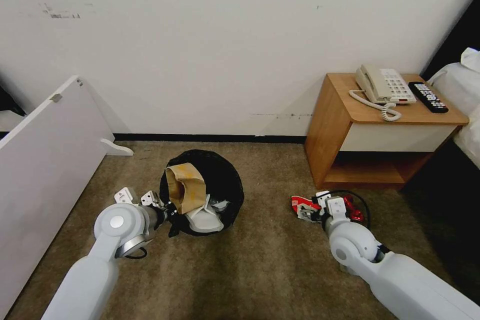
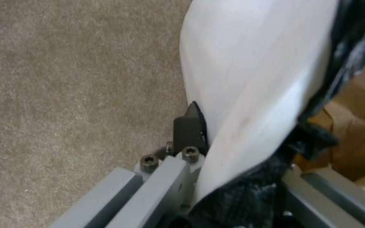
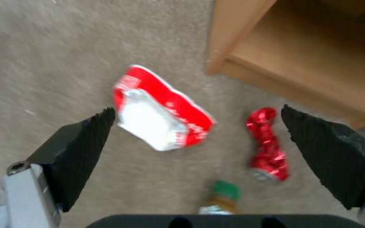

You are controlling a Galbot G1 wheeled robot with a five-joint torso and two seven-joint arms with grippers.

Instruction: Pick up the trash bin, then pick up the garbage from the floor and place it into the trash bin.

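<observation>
your left gripper is clamped on the trash bin rim at its 8 o'clock, right gripper spread wide over the light, crinkly packet on the carpet; pinch its flat middle.

Rough carpet, glossy crushed metal can, wooden nightstand.

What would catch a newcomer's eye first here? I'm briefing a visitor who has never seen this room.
Likely the trash bin, black-lined, upright on the carpet with a brown paper bag sticking out, its rim gripped by the left claw. Next, the right claw hanging open over the red-white packet and crushed red can beside the wooden nightstand.
</observation>
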